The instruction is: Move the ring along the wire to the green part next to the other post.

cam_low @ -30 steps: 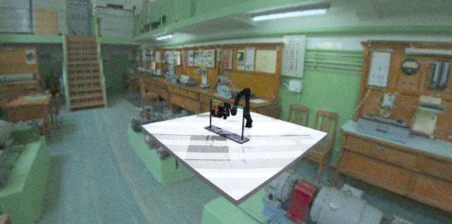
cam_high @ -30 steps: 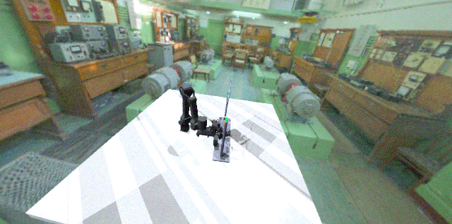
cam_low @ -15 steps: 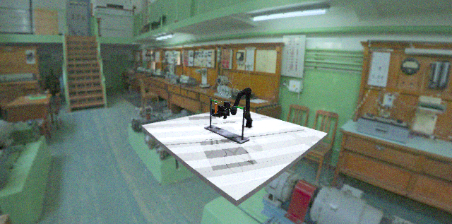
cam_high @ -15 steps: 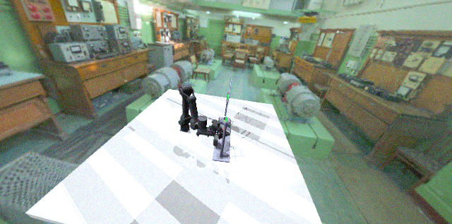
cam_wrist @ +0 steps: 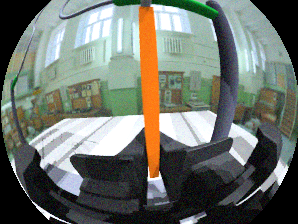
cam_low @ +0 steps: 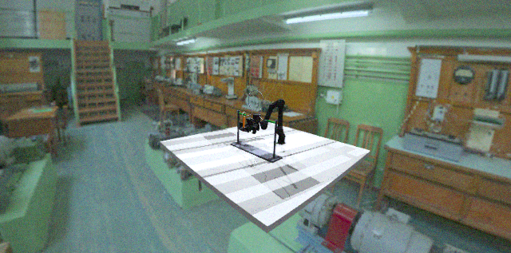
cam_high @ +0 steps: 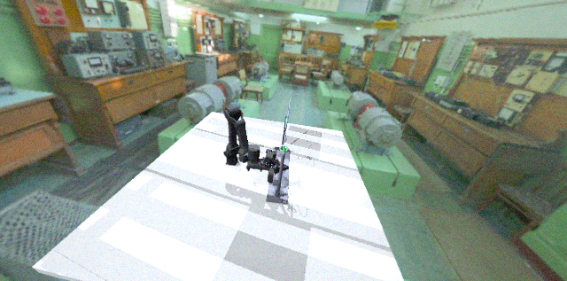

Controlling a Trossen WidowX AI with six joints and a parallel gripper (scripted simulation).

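The orange handle (cam_wrist: 149, 85) (cam_low: 243, 120) hangs almost upright below the near green part (cam_wrist: 187, 7) (cam_low: 241, 113) (cam_high: 283, 149), beside one post (cam_wrist: 228, 75) (cam_low: 238, 131). In the wrist view only the grey stub at the handle's top shows; the ring is cut off, and whether it touches the wire cannot be told. My gripper (cam_wrist: 148, 129) (cam_low: 243, 128) is shut on the handle's lower part. The other green part (cam_low: 272, 121) (cam_wrist: 14, 82) (cam_high: 286, 121) is by the other post (cam_low: 275, 145) (cam_wrist: 18, 120).
The thin grey wire (cam_wrist: 89, 9) runs from the near green part and bends up between the posts; the exterior view shows it faintly as a tall curve. A dark base (cam_low: 255, 152) (cam_high: 277, 199) joins the posts on the table (cam_low: 223, 165). The arm reaches in from one side.
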